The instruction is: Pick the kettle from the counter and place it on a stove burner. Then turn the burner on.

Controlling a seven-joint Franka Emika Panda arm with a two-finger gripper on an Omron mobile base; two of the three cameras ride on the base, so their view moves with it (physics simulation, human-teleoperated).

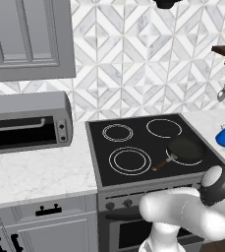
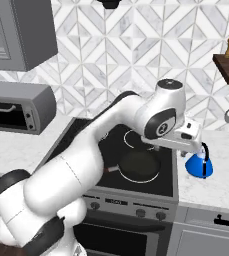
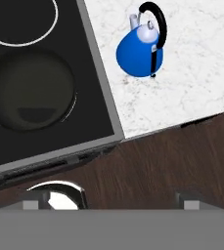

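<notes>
Jaws high over floor, kettle [image 3: 141,52] well ahead on counter [image 3: 201,73].

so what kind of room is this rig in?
A rendered home kitchen: a black glass cooktop with ring burners set over an oven, a toaster oven on the marbled counter, and a blue kettle beside a frying pan.
</notes>
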